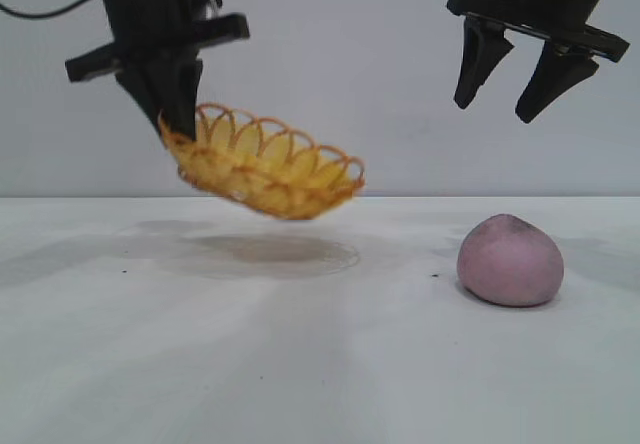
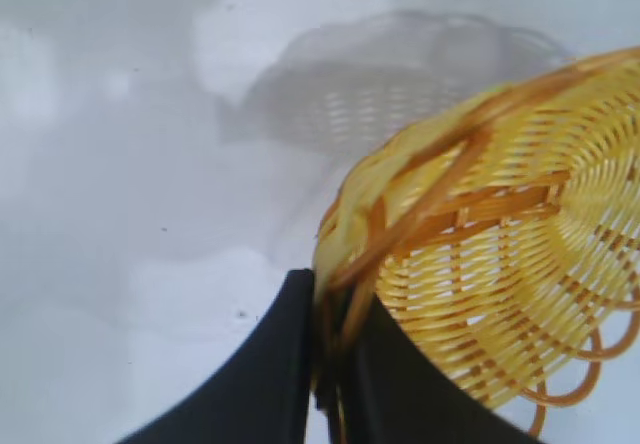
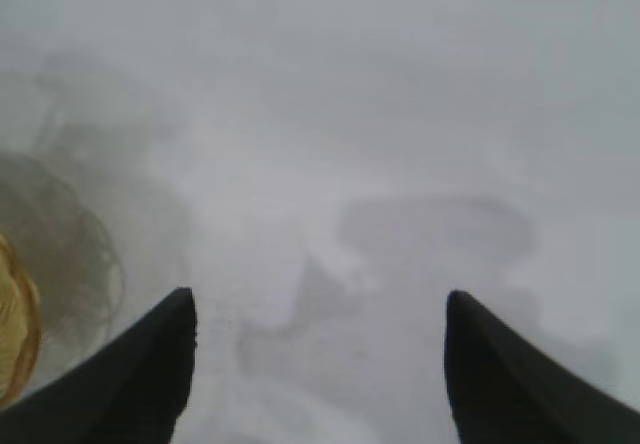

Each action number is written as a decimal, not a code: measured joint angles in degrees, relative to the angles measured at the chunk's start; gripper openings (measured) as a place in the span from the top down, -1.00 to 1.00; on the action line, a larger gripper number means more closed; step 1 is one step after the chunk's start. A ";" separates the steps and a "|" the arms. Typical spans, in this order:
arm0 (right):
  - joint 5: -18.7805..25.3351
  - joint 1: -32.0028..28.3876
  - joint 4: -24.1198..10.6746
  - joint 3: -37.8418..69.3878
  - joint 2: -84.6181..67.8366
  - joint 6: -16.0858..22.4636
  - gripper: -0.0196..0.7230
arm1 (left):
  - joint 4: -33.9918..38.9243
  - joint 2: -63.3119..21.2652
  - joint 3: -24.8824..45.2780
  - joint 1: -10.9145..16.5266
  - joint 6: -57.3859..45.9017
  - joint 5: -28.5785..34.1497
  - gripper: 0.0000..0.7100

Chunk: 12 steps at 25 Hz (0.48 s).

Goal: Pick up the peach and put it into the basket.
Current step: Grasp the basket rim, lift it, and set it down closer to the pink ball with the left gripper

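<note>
The peach, dull pink-mauve and rounded, lies on the white table at the right. The basket, yellow weave with an orange looped rim, hangs tilted in the air at the left. My left gripper is shut on the basket's rim and holds it above the table; the left wrist view shows the rim pinched at the left gripper with the basket beyond. My right gripper is open and empty, high above the peach. In the right wrist view the right gripper is open over bare table; the peach is out of that view.
The white table carries the basket's shadow under the lifted basket. A sliver of the basket's rim shows at the edge of the right wrist view. A plain pale wall stands behind.
</note>
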 joint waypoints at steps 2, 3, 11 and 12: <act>-0.11 0.00 0.00 0.00 0.00 0.00 -0.25 | -2.59 -1.41 1.74 0.00 -1.07 0.00 1.00; -0.11 0.00 0.00 0.00 0.00 0.00 -0.25 | -3.59 -2.13 2.99 0.00 -1.61 0.00 1.00; -0.22 0.00 0.00 0.00 0.00 0.00 -0.25 | -10.24 -8.93 20.93 0.00 -3.90 -10.72 1.00; -0.22 0.00 0.00 0.00 0.00 0.00 -0.25 | -12.31 -9.29 22.80 0.00 -3.15 -12.40 1.00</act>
